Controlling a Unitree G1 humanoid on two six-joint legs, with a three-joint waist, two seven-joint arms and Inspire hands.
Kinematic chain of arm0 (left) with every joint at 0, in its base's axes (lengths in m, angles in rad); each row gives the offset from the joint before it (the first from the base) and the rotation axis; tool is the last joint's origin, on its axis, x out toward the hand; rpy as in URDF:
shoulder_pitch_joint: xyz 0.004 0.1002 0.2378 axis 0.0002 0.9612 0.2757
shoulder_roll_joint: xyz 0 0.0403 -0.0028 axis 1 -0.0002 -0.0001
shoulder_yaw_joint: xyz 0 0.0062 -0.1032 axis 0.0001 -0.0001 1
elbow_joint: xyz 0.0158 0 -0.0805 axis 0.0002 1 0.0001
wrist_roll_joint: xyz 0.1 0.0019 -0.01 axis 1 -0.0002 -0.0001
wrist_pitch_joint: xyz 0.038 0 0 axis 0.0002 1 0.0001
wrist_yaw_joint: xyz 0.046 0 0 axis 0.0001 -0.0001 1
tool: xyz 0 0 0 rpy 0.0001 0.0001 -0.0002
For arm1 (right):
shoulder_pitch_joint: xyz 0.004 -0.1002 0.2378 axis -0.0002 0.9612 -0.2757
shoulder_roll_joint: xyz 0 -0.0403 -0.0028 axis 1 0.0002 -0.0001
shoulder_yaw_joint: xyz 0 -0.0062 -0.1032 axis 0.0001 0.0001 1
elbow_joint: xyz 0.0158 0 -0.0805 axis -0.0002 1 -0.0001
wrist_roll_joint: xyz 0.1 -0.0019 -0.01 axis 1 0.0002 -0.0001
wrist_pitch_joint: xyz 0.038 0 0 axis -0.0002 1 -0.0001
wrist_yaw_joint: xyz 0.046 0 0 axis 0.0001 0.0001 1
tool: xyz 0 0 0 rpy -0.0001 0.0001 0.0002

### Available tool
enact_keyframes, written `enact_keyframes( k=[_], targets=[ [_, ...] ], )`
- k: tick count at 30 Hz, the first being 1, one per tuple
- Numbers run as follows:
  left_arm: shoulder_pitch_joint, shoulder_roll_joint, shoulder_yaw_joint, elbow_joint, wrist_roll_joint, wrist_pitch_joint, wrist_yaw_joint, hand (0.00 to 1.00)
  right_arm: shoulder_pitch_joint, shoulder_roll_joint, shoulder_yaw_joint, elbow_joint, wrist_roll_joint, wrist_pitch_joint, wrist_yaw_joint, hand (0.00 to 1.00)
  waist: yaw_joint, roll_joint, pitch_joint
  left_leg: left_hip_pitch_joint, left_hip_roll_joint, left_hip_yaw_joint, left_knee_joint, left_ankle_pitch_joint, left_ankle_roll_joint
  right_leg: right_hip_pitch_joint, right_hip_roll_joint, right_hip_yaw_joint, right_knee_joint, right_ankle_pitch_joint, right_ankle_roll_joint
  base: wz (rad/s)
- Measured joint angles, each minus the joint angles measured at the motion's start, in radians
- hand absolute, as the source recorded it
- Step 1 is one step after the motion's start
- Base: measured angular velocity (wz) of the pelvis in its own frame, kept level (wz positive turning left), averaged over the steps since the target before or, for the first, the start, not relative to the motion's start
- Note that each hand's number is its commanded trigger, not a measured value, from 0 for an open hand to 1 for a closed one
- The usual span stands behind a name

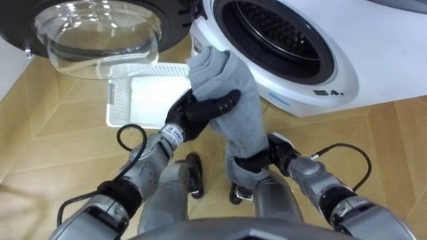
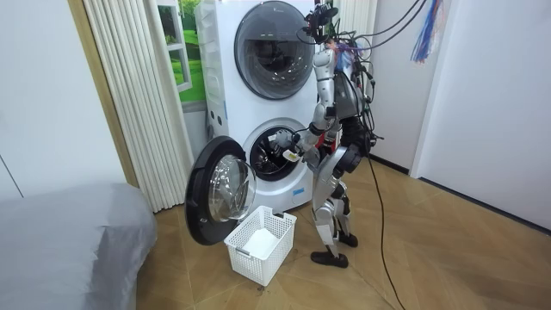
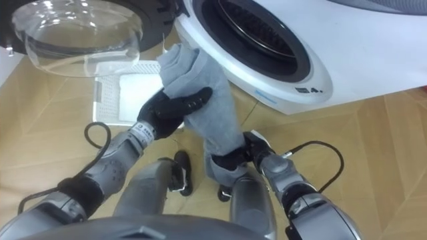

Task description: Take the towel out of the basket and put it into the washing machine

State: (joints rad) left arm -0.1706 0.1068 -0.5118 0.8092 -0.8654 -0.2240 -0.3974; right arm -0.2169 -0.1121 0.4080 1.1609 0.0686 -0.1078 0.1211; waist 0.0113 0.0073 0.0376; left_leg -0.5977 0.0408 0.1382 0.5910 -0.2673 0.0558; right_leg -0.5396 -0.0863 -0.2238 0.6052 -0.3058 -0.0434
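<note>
We find the robot standing before the open washing machine (image 1: pixel 347 53). The round door (image 1: pixel 100 33) is swung out to its left, above a white laundry basket (image 1: pixel 120 113) on the wooden floor (image 1: pixel 53 133). The grey towel (image 1: pixel 233 100) is outside the machine, held in both hands as a bunched column. The left hand (image 1: pixel 197 113) has its fingers curled tight round the upper part. The right hand (image 1: pixel 263 160) is closed on the lower end, down near the robot's legs. The towel's top sits just below and beside the mouth of the drum (image 1: pixel 280 30), not yet past the rim.

To do this step well, we judge that the left hand should lift forward over the rim and carry the top in first. The right hand can then feed the tail up after it. We would let go only once the bulk lies well inside. A loose end could otherwise drape over the rim or drop toward the basket.
</note>
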Motion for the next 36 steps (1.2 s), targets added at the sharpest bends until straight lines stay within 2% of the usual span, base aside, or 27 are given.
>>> enact_keyframes(
  k=[5, 8, 15, 22, 24, 28, 33, 36],
  targets=[
    [0.006, 0.008, 0.031, 0.034, 0.004, 0.007, 0.004, 0.00, 0.004, -0.007, -0.001, 0.003, 0.007, 0.000, -0.021, 1.00, 0.023, 0.006, 0.0014, -0.003, 0.001, -0.007, -0.007, 0.005, -0.005, -0.001, 0.000, -0.010, -0.002, 0.003, -0.004, 0.03],
    [0.027, 0.018, 0.042, 0.037, 0.014, 0.007, 0.039, 0.00, 0.005, -0.010, 0.000, 0.003, 0.011, 0.000, -0.035, 1.00, 0.036, 0.007, 0.0014, -0.002, 0.000, -0.008, -0.010, 0.006, -0.007, -0.002, -0.001, -0.013, 0.000, 0.002, -0.004, 0.01],
    [0.047, 0.018, 0.099, 0.037, 0.165, 0.017, 0.103, 0.00, -0.010, -0.012, -0.001, 0.039, 0.014, 0.001, -0.030, 1.00, 0.056, 0.006, 0.0019, -0.004, -0.005, -0.011, -0.010, 0.010, -0.004, 0.000, -0.008, -0.026, 0.003, 0.002, -0.004, 0.02],
    [0.045, 0.018, 0.116, 0.037, 0.209, 0.035, 0.156, 0.00, -0.043, -0.023, -0.002, 0.084, 0.126, 0.037, -0.015, 1.00, 0.077, 0.002, 0.0046, -0.017, -0.019, -0.036, -0.005, 0.022, 0.001, 0.000, -0.022, -0.048, 0.001, 0.001, -0.004, 0.12],
    [0.047, 0.018, 0.127, 0.037, 0.226, 0.041, 0.174, 0.00, -0.045, -0.028, -0.019, 0.085, 0.158, 0.052, -0.011, 1.00, 0.083, -0.007, 0.0100, -0.022, -0.023, -0.044, -0.005, 0.026, 0.002, -0.001, -0.026, -0.057, 0.002, 0.000, -0.005, 0.14],
    [0.048, 0.016, 0.153, 0.032, 0.243, 0.063, 0.194, 0.00, -0.066, -0.033, -0.048, 0.093, 0.163, 0.078, -0.009, 1.00, 0.084, -0.011, 0.0126, -0.039, -0.031, -0.062, 0.000, 0.031, 0.003, -0.005, -0.034, -0.079, 0.004, -0.003, -0.005, 0.15],
    [0.037, -0.003, 0.157, 0.007, 0.260, 0.068, 0.235, 0.00, -0.119, -0.044, -0.080, 0.131, 0.245, 0.109, -0.010, 1.00, 0.108, -0.035, 0.0266, -0.055, -0.043, -0.065, 0.015, 0.033, 0.005, -0.024, -0.050, -0.084, 0.035, -0.015, -0.001, 0.09],
    [0.035, -0.003, 0.157, 0.004, 0.261, 0.072, 0.244, 0.00, -0.139, -0.046, -0.086, 0.137, 0.291, 0.111, -0.010, 1.00, 0.107, -0.040, 0.0274, -0.055, -0.046, -0.067, 0.017, 0.033, 0.006, -0.023, -0.054, -0.087, 0.037, -0.016, 0.000, 0.05]
  ],
)
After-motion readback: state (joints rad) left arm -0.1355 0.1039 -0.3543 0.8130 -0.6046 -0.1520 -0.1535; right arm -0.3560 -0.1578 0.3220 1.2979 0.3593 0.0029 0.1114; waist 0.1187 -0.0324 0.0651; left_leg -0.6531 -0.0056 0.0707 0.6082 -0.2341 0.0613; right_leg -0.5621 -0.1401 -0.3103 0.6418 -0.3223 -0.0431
